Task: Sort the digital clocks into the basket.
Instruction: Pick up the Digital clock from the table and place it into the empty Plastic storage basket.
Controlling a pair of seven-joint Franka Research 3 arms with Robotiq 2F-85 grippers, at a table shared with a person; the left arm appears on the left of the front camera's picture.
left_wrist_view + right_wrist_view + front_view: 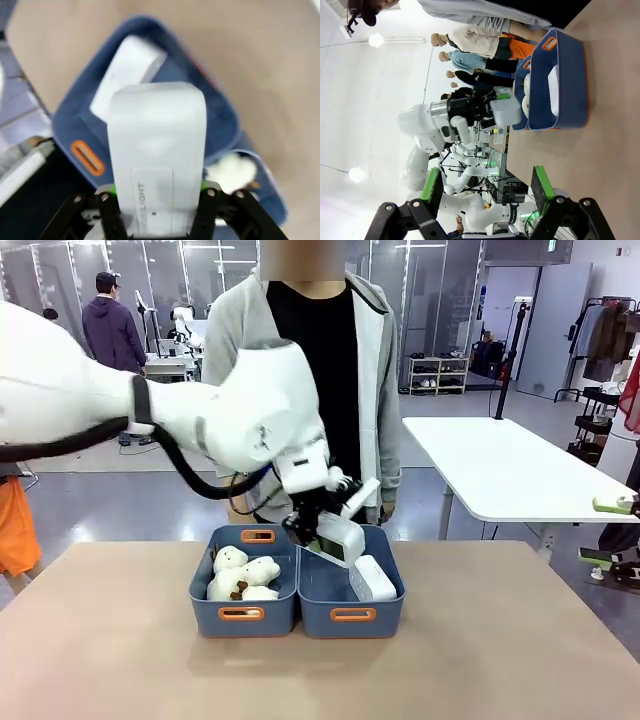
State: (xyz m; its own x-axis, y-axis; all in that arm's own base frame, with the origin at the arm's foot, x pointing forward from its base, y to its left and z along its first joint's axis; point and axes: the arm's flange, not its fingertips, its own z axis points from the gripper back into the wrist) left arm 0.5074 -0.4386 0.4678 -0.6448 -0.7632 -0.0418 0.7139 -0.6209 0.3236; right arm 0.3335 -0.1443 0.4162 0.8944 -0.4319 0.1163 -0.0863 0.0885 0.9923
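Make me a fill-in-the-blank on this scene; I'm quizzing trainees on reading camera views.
1. The left gripper is shut on a white plastic digital ____.
2. Another white clock lies inside the ____ blue-grey plastic basket.
3. The cream plush toys fill the ____ basket.
Missing: clock; right; left

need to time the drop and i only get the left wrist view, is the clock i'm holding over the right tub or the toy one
Observer: Over the right-hand tub; the held clock hangs tilted above its far left part.
Operator: what's in the other tub
Observer: Cream plush toys fill the left tub.
Operator: where's the other arm
Observer: The right gripper hangs open off to the side, nothing between its jaws.
Operator: person near the tubs
Observer: Standing right behind them, at the far edge.
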